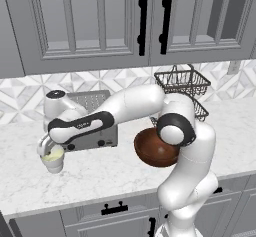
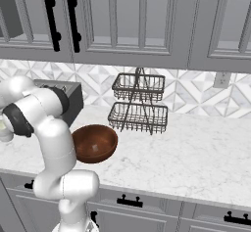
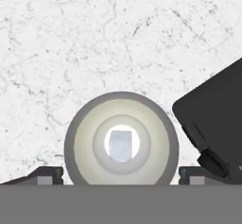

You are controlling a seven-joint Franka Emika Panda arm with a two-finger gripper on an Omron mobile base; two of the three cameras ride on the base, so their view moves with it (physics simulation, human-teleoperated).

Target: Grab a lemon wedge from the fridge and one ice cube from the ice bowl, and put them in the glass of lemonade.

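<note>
Marble counter (image 1: 100, 176) spreads wide under the grey cabinets (image 1: 90, 21). Arm reaches left, past the dark toaster (image 1: 92, 131). Ice bowl (image 2: 95, 143), reddish-brown, sits on the counter beside the wire basket rack (image 2: 138, 104). Gripper (image 3: 121, 175) hangs right over the glass of lemonade (image 3: 121, 140), jaws spread wide, one tip each side of the rim. Ice cube (image 3: 120, 145) sits in the glass, centre. Can't spot the lemon wedge.

Ice bowl (image 1: 155, 151) partly hidden behind arm; glass of lemonade (image 2: 4, 128) cut by frame edge.
</note>
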